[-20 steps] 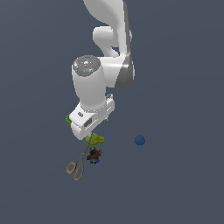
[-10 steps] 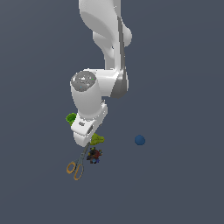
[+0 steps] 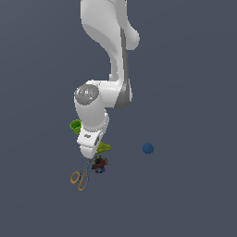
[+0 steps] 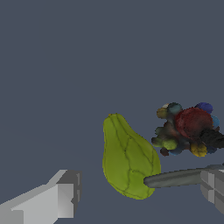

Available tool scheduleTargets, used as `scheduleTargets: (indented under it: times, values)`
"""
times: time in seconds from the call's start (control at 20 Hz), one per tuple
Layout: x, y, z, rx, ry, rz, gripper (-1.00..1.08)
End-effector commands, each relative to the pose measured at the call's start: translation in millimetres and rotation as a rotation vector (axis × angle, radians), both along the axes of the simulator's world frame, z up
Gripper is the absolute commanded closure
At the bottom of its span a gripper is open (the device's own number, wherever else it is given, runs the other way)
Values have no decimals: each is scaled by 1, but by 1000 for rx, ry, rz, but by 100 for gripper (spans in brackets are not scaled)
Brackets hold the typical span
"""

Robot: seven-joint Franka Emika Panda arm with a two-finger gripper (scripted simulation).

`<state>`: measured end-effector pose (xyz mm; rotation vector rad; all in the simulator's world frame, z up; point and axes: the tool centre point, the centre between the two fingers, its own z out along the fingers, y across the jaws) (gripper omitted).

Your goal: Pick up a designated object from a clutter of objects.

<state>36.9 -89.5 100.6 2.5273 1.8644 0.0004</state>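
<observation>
Exterior view: the arm has dropped lower since a second ago, its tool over the yellow-green pear-like lump, between green cup and scissors. Wrist view: tool fingers spread apart, flanking the lump beside the speckled lump.

Arm bent low, pincer open, pointing downward

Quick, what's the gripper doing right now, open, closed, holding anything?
Gripper: open, holding nothing; its fingers sit on either side of the yellow-green pear-like lump, not yet closed on it.
</observation>
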Motion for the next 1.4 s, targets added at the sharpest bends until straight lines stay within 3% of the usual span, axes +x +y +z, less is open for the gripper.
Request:
scheduleTargets:
  times: [0.0,0.5,1.25,1.3,1.35]
  values:
    - [0,-1,-4,0,0,25,-92]
    - [-1,-3,-11,1,1,42,-92]
    - [-1,-3,-59,1,1,46,-92]
    - [-1,-3,-59,1,1,46,108]
    - [-1,-3,-59,1,1,46,108]
